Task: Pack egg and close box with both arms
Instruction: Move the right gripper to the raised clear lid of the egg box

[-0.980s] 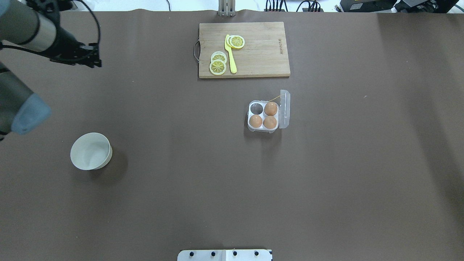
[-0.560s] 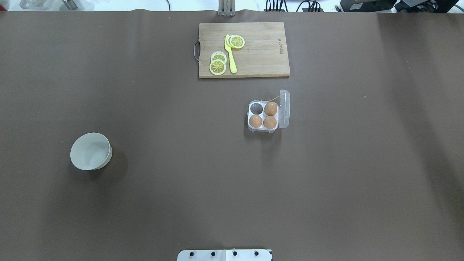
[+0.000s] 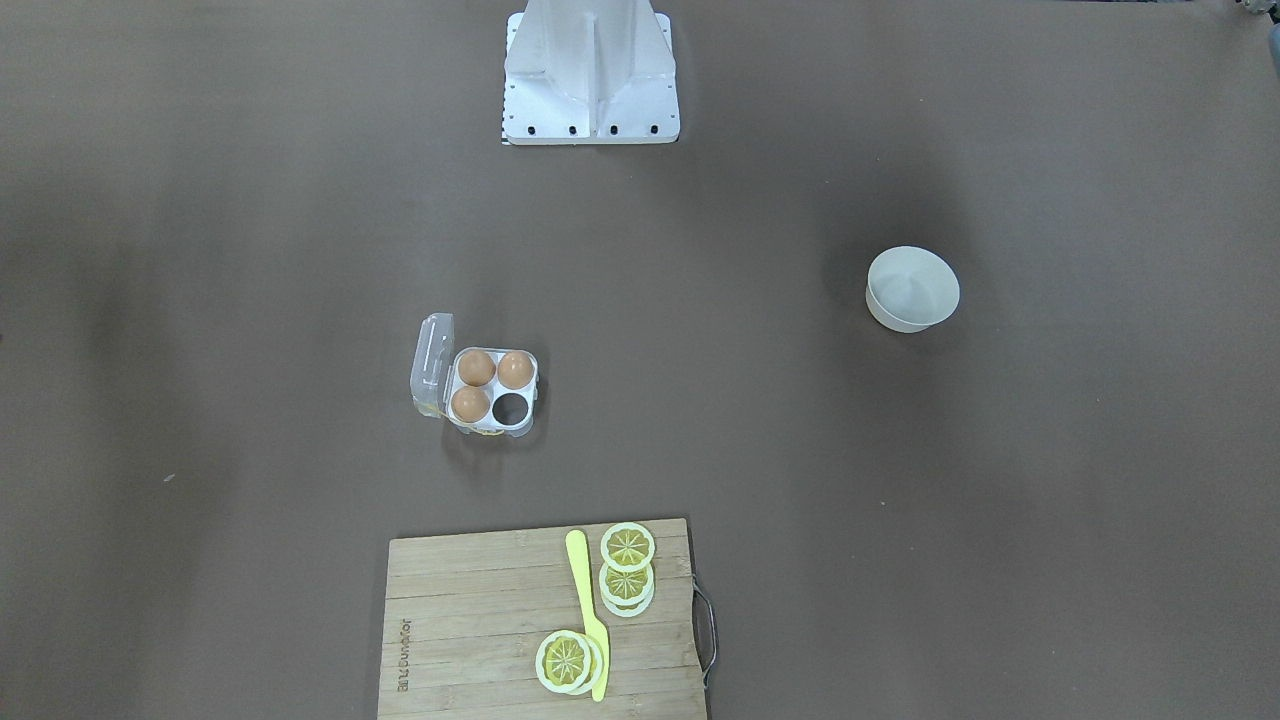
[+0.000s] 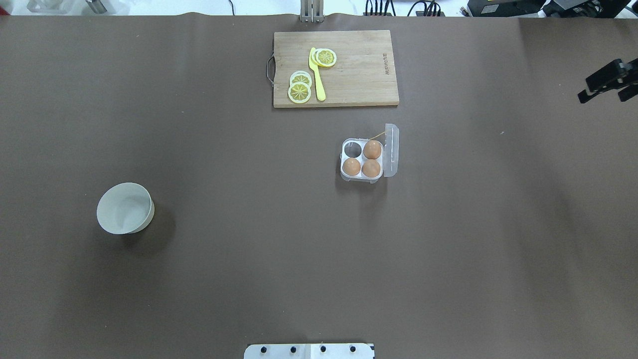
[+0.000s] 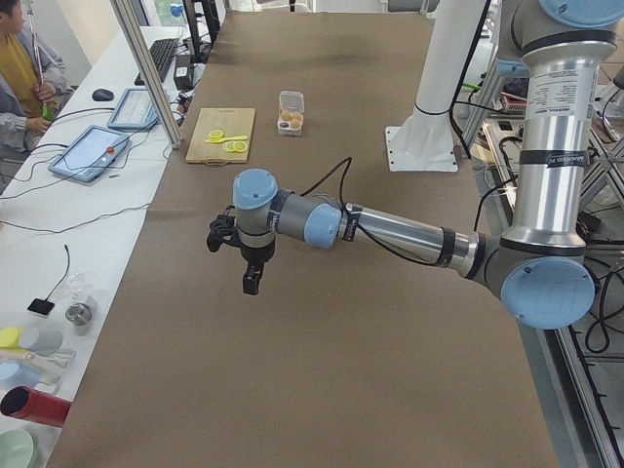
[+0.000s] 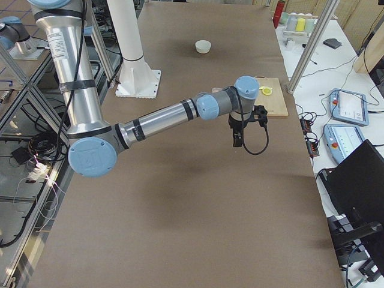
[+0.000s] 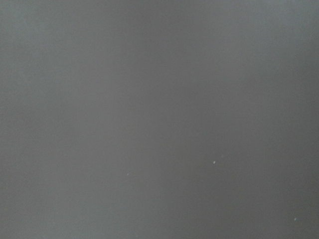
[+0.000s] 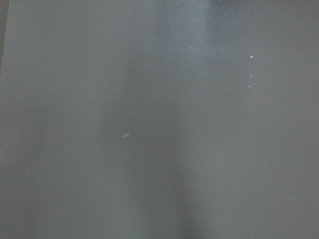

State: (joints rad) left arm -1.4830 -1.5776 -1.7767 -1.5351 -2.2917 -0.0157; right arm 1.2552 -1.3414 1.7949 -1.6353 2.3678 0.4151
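Box [image 4: 366,160] on worktop [image 4: 224,279], just right of centre in overhead view, lid [image 4: 392,149] open, 3 eggs [image 4: 372,149] inside. Left pincer [image 5: 251,283] & right pincer [image 4: 605,85] well apart from it; right one wide open; left released or clenched, cannot tell.

Three eggs [image 4: 351,166] sit in one box [image 4: 362,159] that has four cups [image 4: 353,148], one unfilled. One white bowl [image 4: 124,208]. One cutting board [image 4: 359,75], one yellow knife [image 4: 317,80]. Lemon slices [image 4: 299,92]: at least four, overlapping, exact count unclear. Two arms: left arm [image 5: 390,229], right arm [image 6: 162,120]. One white stand [image 3: 592,75].
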